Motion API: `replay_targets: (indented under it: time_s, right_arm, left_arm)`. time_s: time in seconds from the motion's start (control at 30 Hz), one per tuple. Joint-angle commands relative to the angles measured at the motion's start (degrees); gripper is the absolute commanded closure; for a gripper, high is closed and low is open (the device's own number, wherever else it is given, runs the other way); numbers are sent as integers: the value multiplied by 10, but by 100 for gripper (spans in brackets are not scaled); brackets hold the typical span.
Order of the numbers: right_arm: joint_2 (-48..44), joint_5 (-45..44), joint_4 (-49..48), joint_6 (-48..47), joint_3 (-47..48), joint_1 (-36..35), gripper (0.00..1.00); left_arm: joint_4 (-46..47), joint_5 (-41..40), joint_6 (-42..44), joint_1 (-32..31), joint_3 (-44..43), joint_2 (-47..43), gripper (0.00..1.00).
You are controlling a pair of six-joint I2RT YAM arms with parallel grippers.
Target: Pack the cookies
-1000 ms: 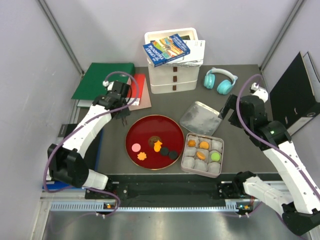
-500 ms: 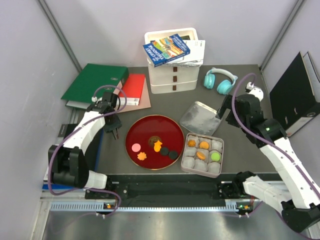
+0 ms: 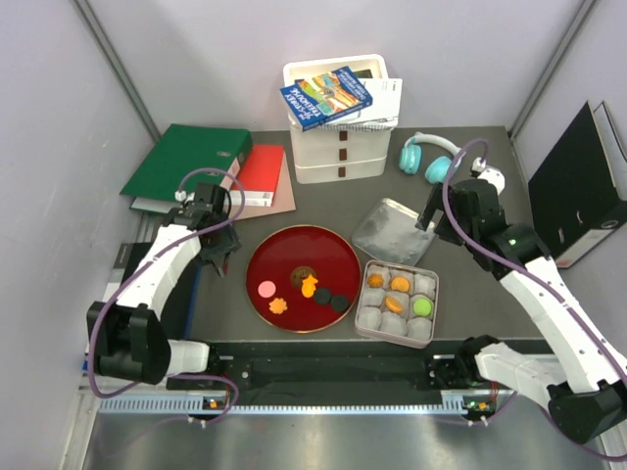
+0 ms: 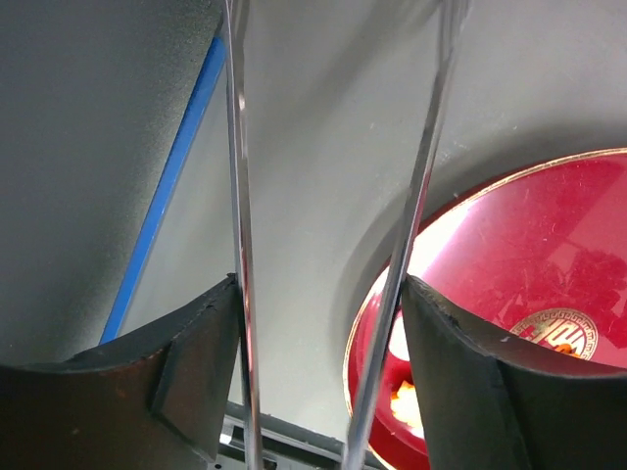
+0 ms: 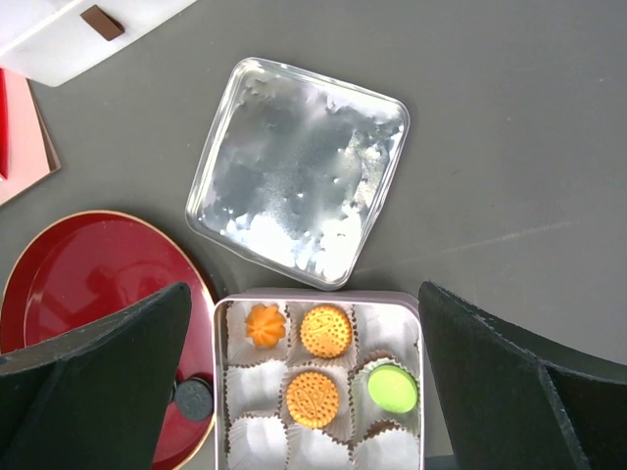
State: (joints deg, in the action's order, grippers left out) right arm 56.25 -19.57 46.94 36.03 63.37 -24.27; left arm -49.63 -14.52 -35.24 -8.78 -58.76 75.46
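Note:
Several cookies, pink, orange and dark, lie on the red plate. Three orange cookies and a green one sit in paper cups inside the open tin. My left gripper hangs just off the plate's left rim. It holds metal tongs, a finger on each blade. The blades stand spread, with bare table between them. My right gripper is open, high above the tin's silver lid, and holds nothing.
The tin's silver lid lies behind the tin. White drawers with a book on top and teal headphones stand at the back. A green binder and a red book lie back left, a black binder far right.
My left arm came forward from beside the red book to the plate's left rim, and the tongs' blades spread wider. The right arm shifted slightly left.

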Motion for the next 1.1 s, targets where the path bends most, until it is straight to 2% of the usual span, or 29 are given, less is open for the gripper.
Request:
replay_targets:
  time_s: [0.0, 0.33, 0.47, 0.67, 0.83, 0.9, 0.93, 1.07]
  right_arm:
    - [11, 3, -28, -3, 9, -4, 1]
    - [18, 1, -28, -3, 8, -4, 1]
    - [38, 11, -26, -22, 5, -3, 1]
    - [105, 44, 7, -32, -1, 22, 1]
    - [141, 35, -1, -19, -17, 53, 1]
    - [162, 59, -2, -13, -19, 93, 1]
    - [184, 77, -3, -4, -21, 105, 3]
    - [226, 91, -27, 3, -33, 132, 16]
  left_arm:
    - [-8, -4, 9, 3, 0, -22, 30]
    - [4, 13, 2, 3, 51, -35, 29]
    - [11, 26, -1, 3, 32, -56, 29]
    - [13, 114, 4, -6, -18, -71, 29]
    - [27, 104, 2, -87, -28, -73, 21]
    - [28, 100, -8, -106, -37, -65, 4]
    - [28, 108, -25, -109, -42, -61, 1]
    - [62, 171, -54, -109, -30, -63, 1]
